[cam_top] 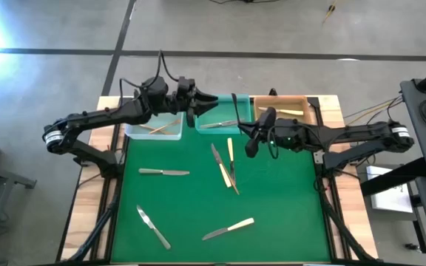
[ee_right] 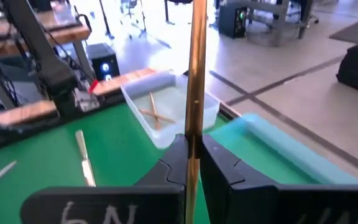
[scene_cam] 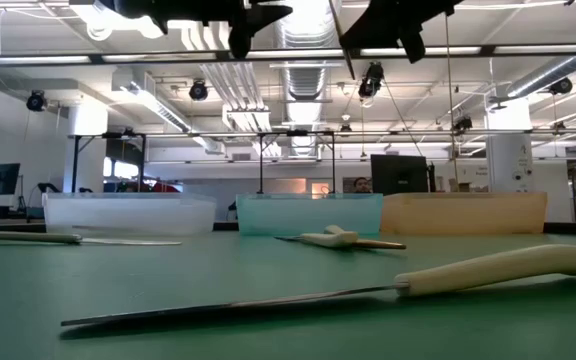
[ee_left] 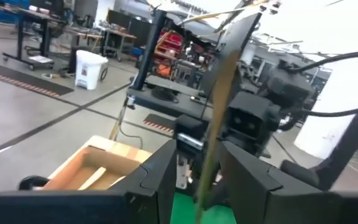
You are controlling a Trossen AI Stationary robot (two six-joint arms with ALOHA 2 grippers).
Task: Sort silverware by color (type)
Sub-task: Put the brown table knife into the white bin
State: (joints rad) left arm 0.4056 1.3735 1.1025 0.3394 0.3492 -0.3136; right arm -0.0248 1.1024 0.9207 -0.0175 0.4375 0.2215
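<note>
A slim gold utensil (ee_right: pixel 196 74) of the silverware stands nearly upright in the air over the teal bin (cam_top: pixel 217 118), with my right gripper (cam_top: pixel 244 131) shut on it. My left gripper (cam_top: pixel 211 99) is open and level, pointing at it from the table's left. In the left wrist view the utensil (ee_left: pixel 225 81) shows through the gap between the left fingers, apart from both. Several knives lie flat on the green mat, silver ones (cam_top: pixel 163 171) and cream-handled ones (cam_top: pixel 228 229). My right gripper pinches the gold utensil's shaft (ee_right: pixel 192 134) between its two fingers. The fingers come about level from the table's right side and lie across it. The utensil is lifted clear and most of its length rises above the fingers. Which end is up I cannot tell.
Three bins stand in a row at the far edge. The clear one (cam_top: pixel 154 127) holds two crossed gold pieces, the teal one holds a silver knife, and the amber one (cam_top: pixel 283 109) holds a cream piece. A cream-handled knife (scene_cam: pixel 368 290) lies close to the low camera.
</note>
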